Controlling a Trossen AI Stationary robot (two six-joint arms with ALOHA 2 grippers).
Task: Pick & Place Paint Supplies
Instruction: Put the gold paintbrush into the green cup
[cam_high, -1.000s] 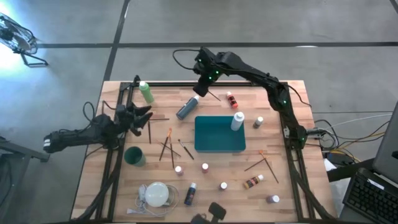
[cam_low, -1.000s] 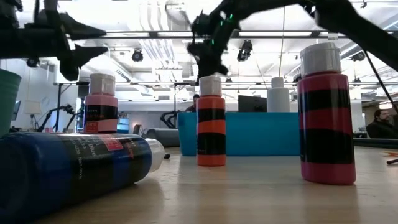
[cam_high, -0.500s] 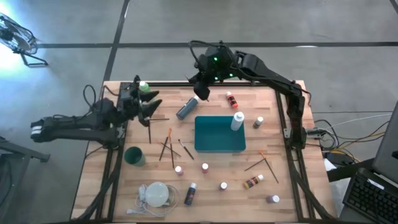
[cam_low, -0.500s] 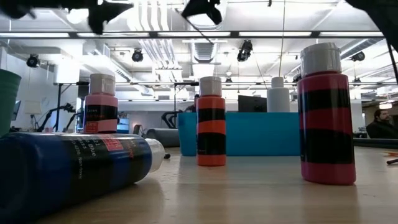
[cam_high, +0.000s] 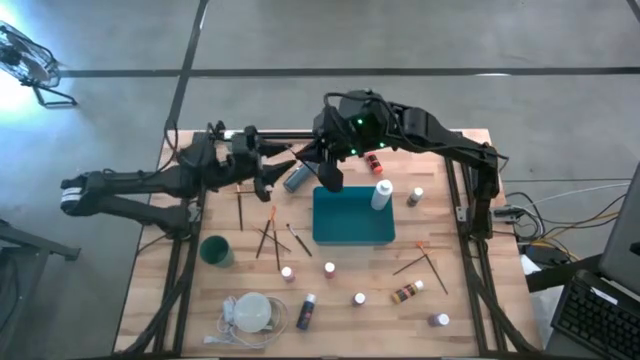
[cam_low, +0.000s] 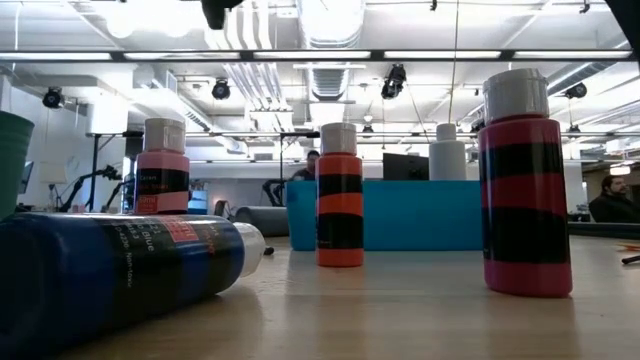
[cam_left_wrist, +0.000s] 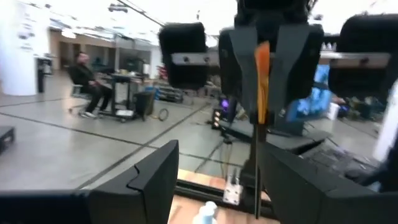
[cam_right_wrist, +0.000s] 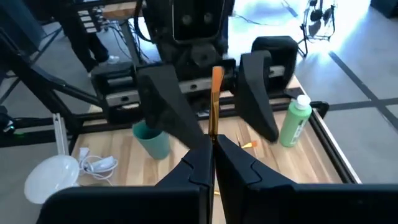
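An orange-tipped brush (cam_right_wrist: 214, 106) is shut in my right gripper (cam_high: 328, 180), which hangs over the far edge of the teal tray (cam_high: 353, 232). My left gripper (cam_high: 272, 172) faces it, raised and open. Its fingers (cam_left_wrist: 155, 177) stand on either side of the brush's dark thin end (cam_left_wrist: 256, 174) without touching it. On the table are other brushes (cam_high: 270, 235), a lying blue bottle (cam_high: 297, 176), a white bottle (cam_high: 381, 194) and several small bottles. The low view shows neither gripper's fingers. My right gripper pinches the brush between its two shut fingers (cam_right_wrist: 193, 165), on the shaft just below the orange part (cam_right_wrist: 212, 140). The brush is lifted clear of the table and stands crosswise to the fingers.
A green cup (cam_high: 215, 250) and a white disc with a cord (cam_high: 252, 312) stand near the left near corner. A green bottle (cam_right_wrist: 295, 127) stands at the far left. More brushes (cam_high: 425, 262) and bottles (cam_high: 408, 293) lie right of the tray. People sit in the room beyond.
Both arms have risen out of the low view. My left gripper has swung from the table's left side toward the right, up to the right gripper. My right gripper, still shut on the brush, has moved toward the near edge, over the tray's far edge, and turned to face the left one.
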